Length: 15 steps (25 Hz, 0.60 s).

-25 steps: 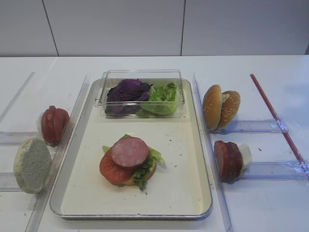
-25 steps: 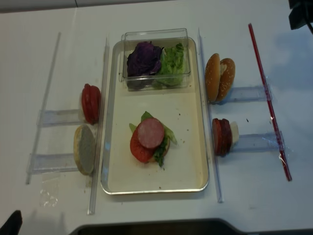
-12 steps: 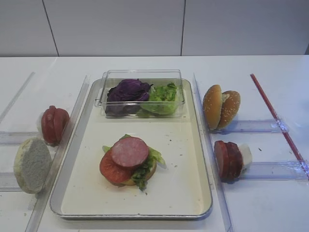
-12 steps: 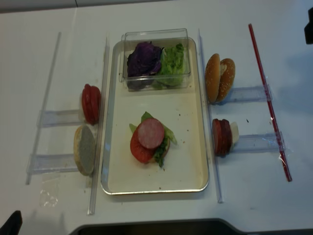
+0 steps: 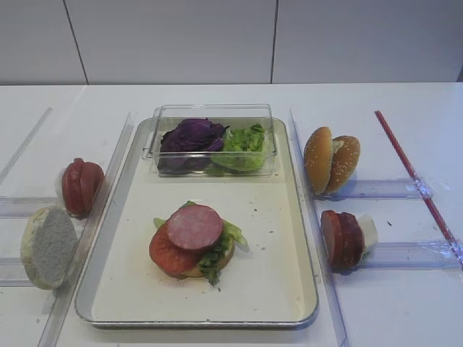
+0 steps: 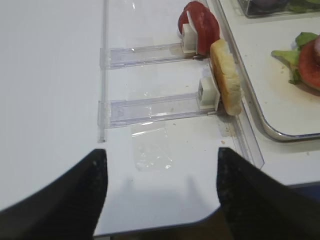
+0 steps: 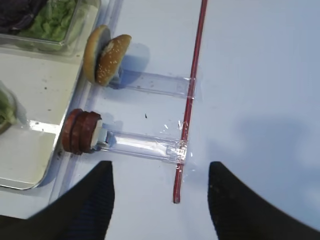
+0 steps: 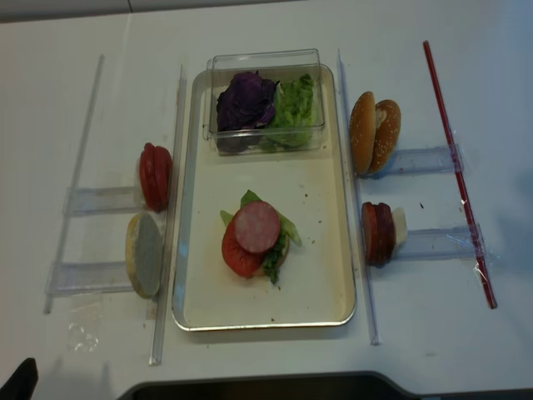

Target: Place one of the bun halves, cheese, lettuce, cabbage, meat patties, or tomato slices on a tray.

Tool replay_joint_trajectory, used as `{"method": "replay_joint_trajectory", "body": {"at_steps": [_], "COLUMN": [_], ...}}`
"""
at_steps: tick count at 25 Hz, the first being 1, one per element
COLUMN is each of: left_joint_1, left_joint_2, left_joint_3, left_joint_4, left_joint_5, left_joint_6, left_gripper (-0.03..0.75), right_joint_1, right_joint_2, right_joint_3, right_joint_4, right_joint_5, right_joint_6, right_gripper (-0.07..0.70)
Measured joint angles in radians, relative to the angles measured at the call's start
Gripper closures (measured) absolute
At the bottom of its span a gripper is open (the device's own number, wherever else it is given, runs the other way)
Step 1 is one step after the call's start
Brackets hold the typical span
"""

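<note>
Cream-floored, the tray (image 5: pixel 278 282) carried our stack: a meat patty (image 5: pixel 194 226) on a tomato slice (image 5: pixel 165 254), over lettuce (image 5: pixel 230 235) and a bun half (image 5: pixel 189 270). Behind it sat a clear box (image 5: pixel 211 139) of leaves. We kept the right gripper (image 7: pixel 160 192) spread wide and empty off to the right of the right-side patties (image 7: pixel 80 131), and the left gripper (image 6: pixel 161 180) likewise wide, near the upright bun half (image 6: pixel 226 77).

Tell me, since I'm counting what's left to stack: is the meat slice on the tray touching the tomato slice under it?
Touching. The exterior high view shows the meat slice lying flat on the tomato slice, overlapping it with no gap.
</note>
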Motion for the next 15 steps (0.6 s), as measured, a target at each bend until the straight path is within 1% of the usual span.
{"method": "replay_joint_trajectory", "body": {"at_steps": [5, 6, 7, 8, 15], "left_joint_1": [0.000, 0.000, 0.000, 0.000, 0.000], "left_joint_2": [0.000, 0.000, 0.000, 0.000, 0.000], "left_joint_3": [0.000, 0.000, 0.000, 0.000, 0.000], "left_joint_4": [0.000, 0.000, 0.000, 0.000, 0.000], "left_joint_5": [0.000, 0.000, 0.000, 0.000, 0.000], "left_joint_6": [0.000, 0.000, 0.000, 0.000, 0.000], "left_gripper": [0.246, 0.246, 0.246, 0.246, 0.246], "right_joint_1": [-0.001, -0.001, -0.001, -0.001, -0.001], "right_joint_2": [-0.123, -0.145, -0.182, -0.182, -0.282], "right_joint_3": [0.123, 0.145, 0.199, 0.199, 0.352], "right_joint_4": [-0.056, -0.056, -0.056, -0.056, -0.050], "right_joint_5": [-0.015, -0.022, -0.032, -0.032, -0.040], "right_joint_6": [-0.007, -0.007, -0.005, -0.005, 0.040], "right_gripper": [0.178, 0.178, 0.178, 0.178, 0.178]}}
